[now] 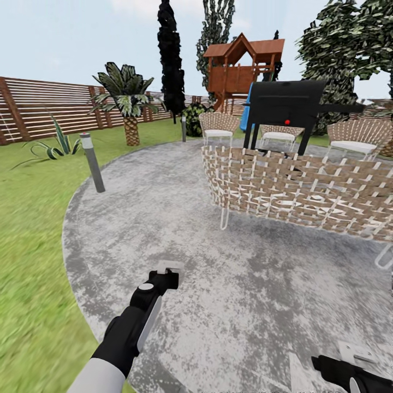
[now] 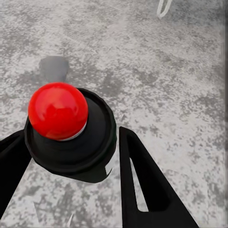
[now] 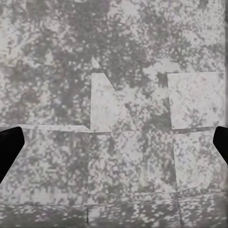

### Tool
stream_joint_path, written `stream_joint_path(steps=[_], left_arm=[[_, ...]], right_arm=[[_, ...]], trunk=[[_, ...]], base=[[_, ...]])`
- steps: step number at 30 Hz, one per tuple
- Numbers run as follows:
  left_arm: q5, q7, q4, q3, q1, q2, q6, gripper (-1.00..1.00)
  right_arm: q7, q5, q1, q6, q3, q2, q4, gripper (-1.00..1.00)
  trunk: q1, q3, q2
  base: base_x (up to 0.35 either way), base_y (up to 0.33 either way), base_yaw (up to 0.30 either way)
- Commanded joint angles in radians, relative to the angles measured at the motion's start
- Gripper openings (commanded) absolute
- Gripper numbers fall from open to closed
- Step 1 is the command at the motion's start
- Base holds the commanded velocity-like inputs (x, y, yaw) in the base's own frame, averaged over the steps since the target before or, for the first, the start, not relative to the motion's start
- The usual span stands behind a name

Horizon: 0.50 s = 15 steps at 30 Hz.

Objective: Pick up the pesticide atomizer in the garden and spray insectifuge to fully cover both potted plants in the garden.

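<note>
Left claw [image 2: 71, 152] clamps the pesticide atomizer [image 2: 59, 111], its red dot facing the wrist camera; right claw [image 3: 114, 147] gapes wide, empty, over the grey patio [image 1: 164, 218]. Best driven steadily, bottle held upright, rounding the wicker sofa [image 1: 305, 191] widely; beyond stands a black grill [image 1: 286, 103].

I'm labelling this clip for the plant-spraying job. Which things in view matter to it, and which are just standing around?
For the job:
- spray bottle, held in the left gripper

Just standing around:
- wicker sofa
- black grill
- grey lamp post
- palm tree
- wooden playhouse
</note>
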Motion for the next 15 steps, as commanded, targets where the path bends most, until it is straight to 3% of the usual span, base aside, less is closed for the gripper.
stream_joint_path(steps=[1, 15], left_arm=[[0.002, 0.006, -0.001, -0.002, 0.000, 0.000, 0.005, -1.00], [0.002, 0.006, -0.001, -0.003, 0.000, 0.000, 0.005, -1.00]], right_arm=[[0.000, 0.000, -0.001, 0.005, 0.000, 0.000, -0.001, 1.00], [0.001, 0.001, -0.001, 0.005, 0.000, -0.001, -0.001, 1.00]], trunk=[[0.000, -0.001, 0.000], [0.000, -0.001, 0.000]], base=[[0.000, 0.000, -0.075], [0.000, 0.000, -0.010]])
